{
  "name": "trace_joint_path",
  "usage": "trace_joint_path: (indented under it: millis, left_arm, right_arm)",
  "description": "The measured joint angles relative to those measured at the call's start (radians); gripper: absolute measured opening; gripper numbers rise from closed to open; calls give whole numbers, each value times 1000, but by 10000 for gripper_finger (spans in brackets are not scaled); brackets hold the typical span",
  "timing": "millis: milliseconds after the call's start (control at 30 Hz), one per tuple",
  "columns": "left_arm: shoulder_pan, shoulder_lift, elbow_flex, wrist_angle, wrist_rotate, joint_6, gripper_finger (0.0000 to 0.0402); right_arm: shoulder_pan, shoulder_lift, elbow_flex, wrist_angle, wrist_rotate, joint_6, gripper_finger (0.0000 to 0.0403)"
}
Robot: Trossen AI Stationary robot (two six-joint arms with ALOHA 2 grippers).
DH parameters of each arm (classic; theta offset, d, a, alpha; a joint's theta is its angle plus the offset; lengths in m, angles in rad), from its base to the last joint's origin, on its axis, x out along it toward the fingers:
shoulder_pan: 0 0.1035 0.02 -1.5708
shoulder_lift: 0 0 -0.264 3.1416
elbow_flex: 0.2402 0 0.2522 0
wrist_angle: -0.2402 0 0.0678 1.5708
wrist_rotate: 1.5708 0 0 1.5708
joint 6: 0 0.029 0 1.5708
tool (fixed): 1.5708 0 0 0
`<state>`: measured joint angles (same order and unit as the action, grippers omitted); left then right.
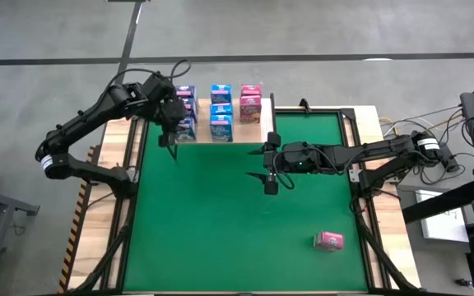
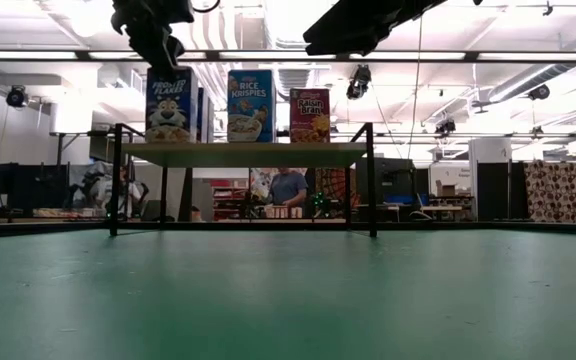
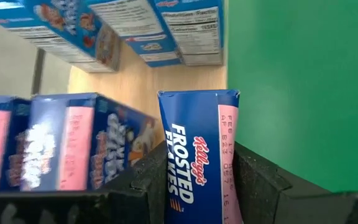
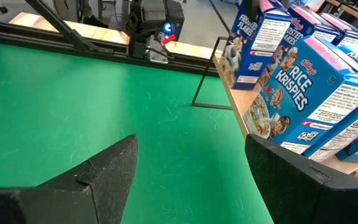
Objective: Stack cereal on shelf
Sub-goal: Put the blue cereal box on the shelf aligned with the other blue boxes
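The shelf [image 2: 248,154] stands at the mat's far edge with several cereal boxes upright on it: blue Rice Krispies [image 2: 251,105], magenta Raisin Bran [image 2: 310,115], and more rows [image 1: 221,111]. My left gripper [image 1: 171,130] is over the shelf's left end, shut on a blue Frosted Flakes box [image 3: 197,162], also seen as a box [image 2: 168,105] in the low view. My right gripper [image 1: 268,168] hovers open over the mat's middle, nothing between its fingers [image 4: 104,174]. One pink box [image 1: 329,240] lies on its side on the mat, near right. My left gripper pinches the Frosted Flakes box between its two fingers [image 3: 138,183], one on each of two opposite faces, at the box's upper end [image 3: 194,186]. It comes slanting down from above. The box stands upright below the fingers; its lower end [image 2: 168,138] is level with the shelf top, touching or not I cannot tell.
Green mat [image 1: 220,222] covers the table inside a black frame [image 1: 360,173]. Shelf legs [image 4: 205,74] stand at the mat's far edge. Other Frosted Flakes boxes [image 3: 73,146] stand close beside the held one. A person [image 2: 288,188] is in the room behind the table.
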<state>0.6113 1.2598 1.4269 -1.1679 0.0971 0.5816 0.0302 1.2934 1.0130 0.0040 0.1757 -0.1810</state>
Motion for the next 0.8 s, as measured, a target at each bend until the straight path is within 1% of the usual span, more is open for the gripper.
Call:
trace_joint_path:
  millis: [233, 333, 400, 600, 800]
  left_arm:
    - [0, 0, 3, -1, -27, 3, 137]
    - [0, 0, 3, 5, -23, -6, 147]
    - [0, 0, 3, 7, -2, -12, 157]
    - [0, 0, 3, 8, -1, -20, 182]
    - [0, 0, 3, 21, -7, -23, 195]
  right_arm:
    - [0, 0, 0, 0, 0, -1, 286]
    - [0, 0, 0, 0, 0, -2, 286]
    - [0, 0, 0, 0, 0, -2, 286]
    - [0, 0, 0, 0, 0, -2, 286]
    - [0, 1, 0, 0, 0, -2, 286]
